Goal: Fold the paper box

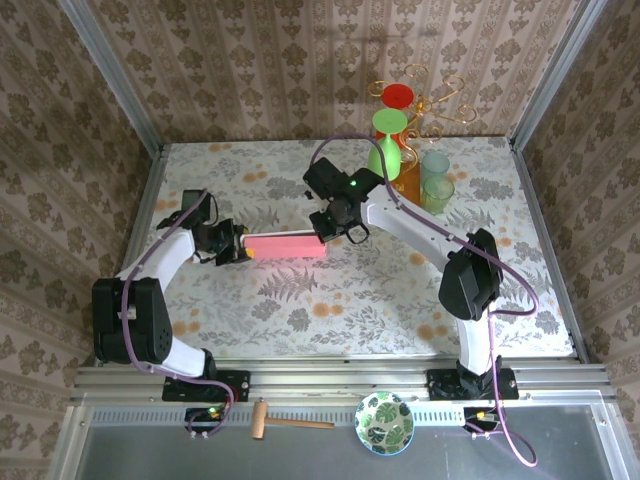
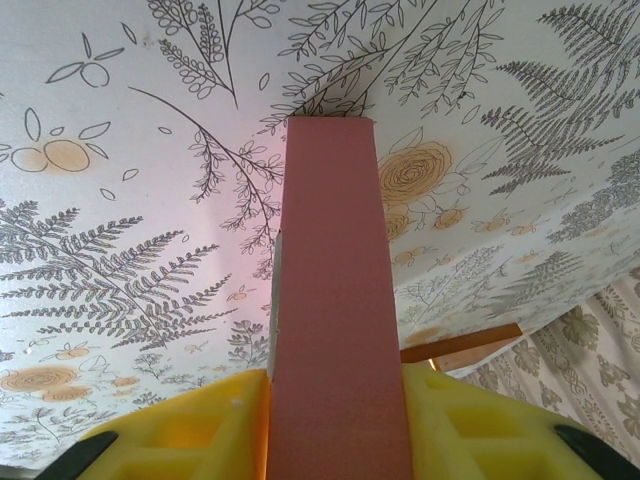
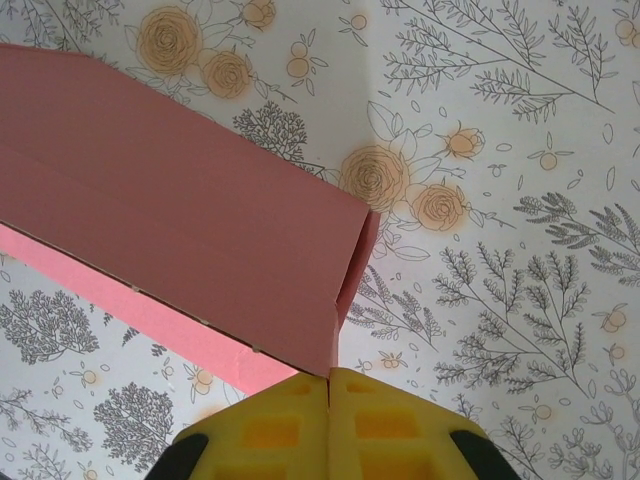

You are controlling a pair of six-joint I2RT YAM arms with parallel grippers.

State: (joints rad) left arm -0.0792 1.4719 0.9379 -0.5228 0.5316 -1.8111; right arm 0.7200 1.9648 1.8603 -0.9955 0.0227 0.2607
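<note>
Left pincer (image 2: 335, 415) clamps the paper box (image 2: 330, 250); right pincer (image 3: 328, 415) closed nearby.

Wooden mallet (image 1: 295, 422) beside leaf-patterned bowl (image 1: 385, 422); cups (image 1: 436, 170) far back

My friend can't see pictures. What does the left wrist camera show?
A long pink paper box is pinched between the two yellow pads of the left tool and stretches away from the camera. Behind it is a white tablecloth printed with ferns and orange flowers.
</note>
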